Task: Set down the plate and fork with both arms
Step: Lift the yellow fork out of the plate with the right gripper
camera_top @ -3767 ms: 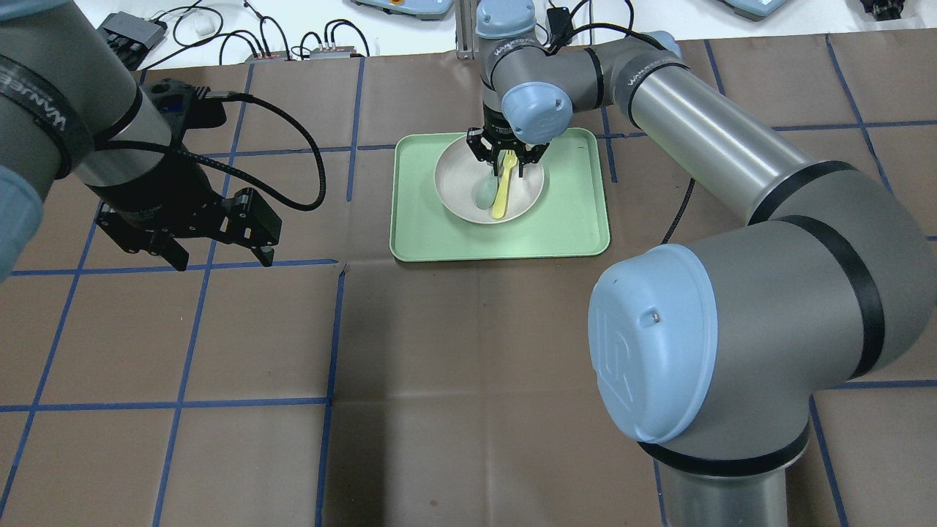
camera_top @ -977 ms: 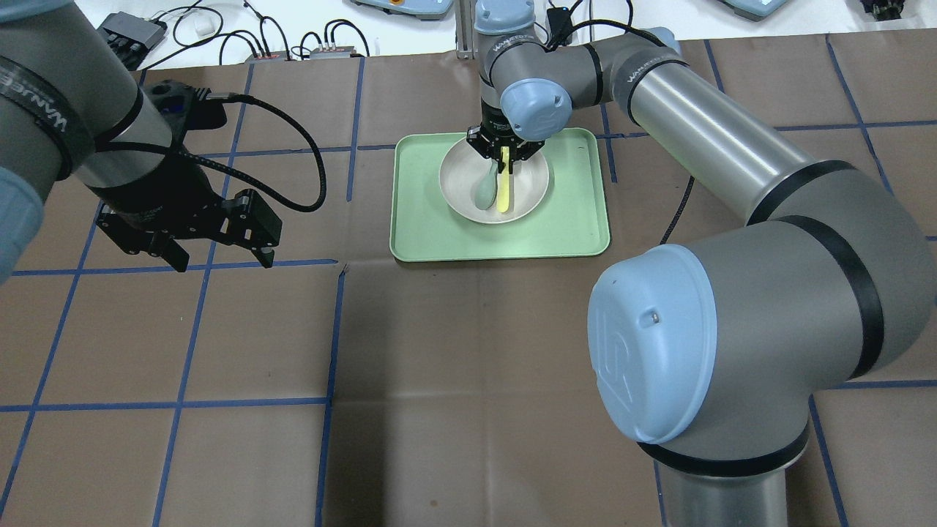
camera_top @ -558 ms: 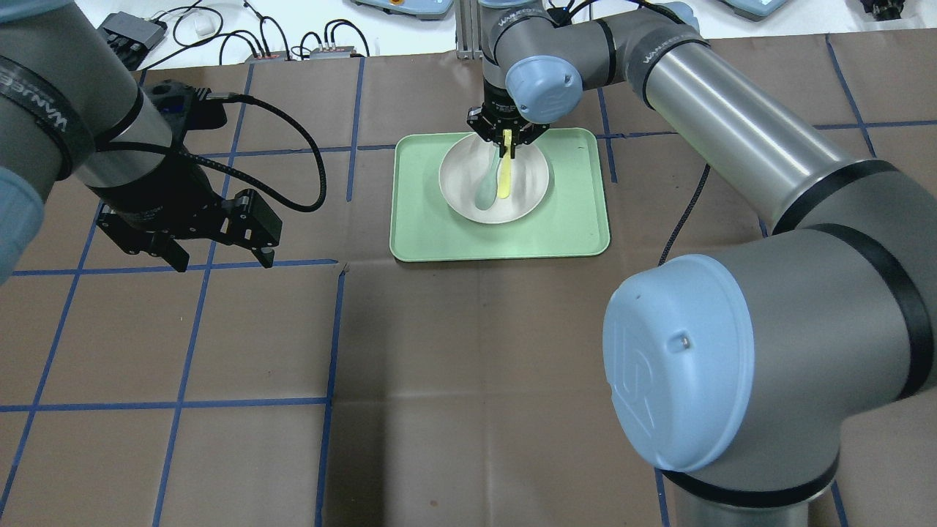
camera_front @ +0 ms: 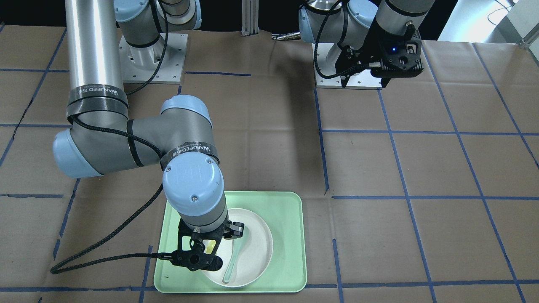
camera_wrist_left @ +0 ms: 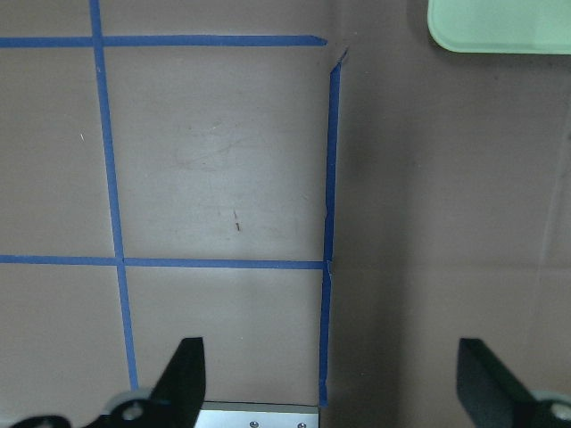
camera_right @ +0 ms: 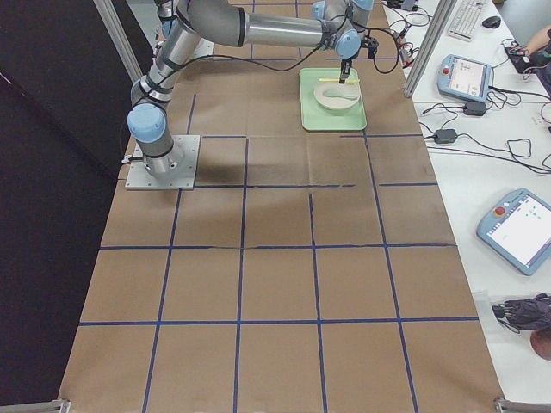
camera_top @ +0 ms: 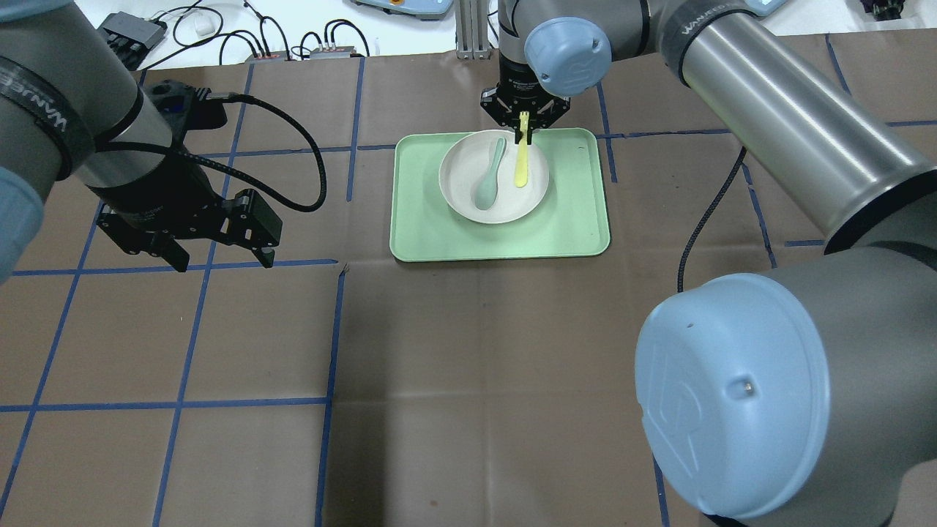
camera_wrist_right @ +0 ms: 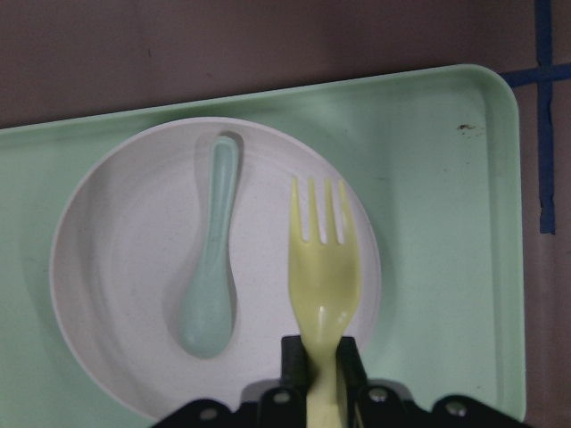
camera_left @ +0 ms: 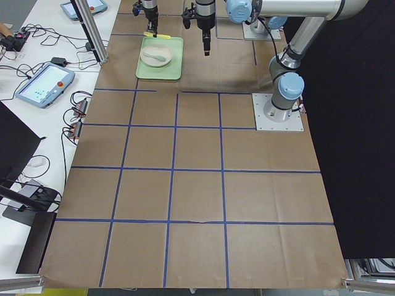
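The off-white plate [camera_top: 461, 183] sits on the mint-green tray [camera_top: 571, 219], toward its far side. My right gripper [camera_top: 525, 126] is above the plate's far rim, shut on the handle of the pale-yellow fork [camera_top: 521, 165], which hangs clear of the plate. In the right wrist view the fork [camera_wrist_right: 323, 267] juts out from the shut gripper [camera_wrist_right: 323, 352] over the plate [camera_wrist_right: 125, 267]. My left gripper [camera_top: 223, 262] is open and empty above bare table, left of the tray. In the left wrist view it [camera_wrist_left: 332, 366] shows spread wide.
A grey-green spoon [camera_top: 489, 176] lies in the plate beside the fork, also in the right wrist view [camera_wrist_right: 210, 276]. A corner of the tray [camera_wrist_left: 500, 27] shows in the left wrist view. Cables and boxes [camera_top: 132, 29] lie beyond the table's far edge.
My right gripper closed on the fork, then lifted it off the plate and drew it toward the plate's far rim. The plate shifted slightly right. The left arm has not moved.
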`<state>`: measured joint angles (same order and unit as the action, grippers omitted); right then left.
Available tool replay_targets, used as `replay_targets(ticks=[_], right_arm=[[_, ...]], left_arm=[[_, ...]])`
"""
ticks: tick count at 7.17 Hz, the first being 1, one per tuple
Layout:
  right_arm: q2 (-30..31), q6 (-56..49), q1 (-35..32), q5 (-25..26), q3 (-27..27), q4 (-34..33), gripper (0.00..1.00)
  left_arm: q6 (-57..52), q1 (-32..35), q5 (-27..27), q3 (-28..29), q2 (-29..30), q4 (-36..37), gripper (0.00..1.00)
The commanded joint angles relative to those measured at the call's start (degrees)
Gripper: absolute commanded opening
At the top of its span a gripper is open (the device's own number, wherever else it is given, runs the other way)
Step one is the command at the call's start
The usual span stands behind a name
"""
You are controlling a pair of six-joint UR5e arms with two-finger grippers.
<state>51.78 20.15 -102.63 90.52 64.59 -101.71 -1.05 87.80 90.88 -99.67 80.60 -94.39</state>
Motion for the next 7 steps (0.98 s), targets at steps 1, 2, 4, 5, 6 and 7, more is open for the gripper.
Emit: replay_targets(ticks=[1, 2, 4, 5, 6, 7], right_arm=[[2.4, -5.3, 2.9, 0.2, 3.9, 0.1, 0.01], [4.7, -9.6, 5.9, -0.2, 8.0, -0.5, 0.01], [5.0, -11.6, 7.4, -0.8, 14.0, -8.7, 0.01], [4.1, -11.5, 7.5, -0.8, 16.2, -13.2, 0.01], [1.9, -11.5, 7.5, -0.9, 17.5, -18.0, 0.01], [-0.1, -11.4, 7.5, -0.9, 17.5, -20.1, 0.01]], left_arm=[[0.1, 0.0, 0.0, 0.0, 0.0, 0.0, 1.0], [0.1, 0.0, 0.0, 0.0, 0.0, 0.0, 1.0], [0.1, 0.0, 0.0, 0.0, 0.0, 0.0, 1.0], [0.1, 0.0, 0.0, 0.0, 0.0, 0.0, 1.0], [0.1, 0.0, 0.1, 0.0, 0.1, 0.0, 1.0], [0.1, 0.0, 0.0, 0.0, 0.0, 0.0, 1.0]])
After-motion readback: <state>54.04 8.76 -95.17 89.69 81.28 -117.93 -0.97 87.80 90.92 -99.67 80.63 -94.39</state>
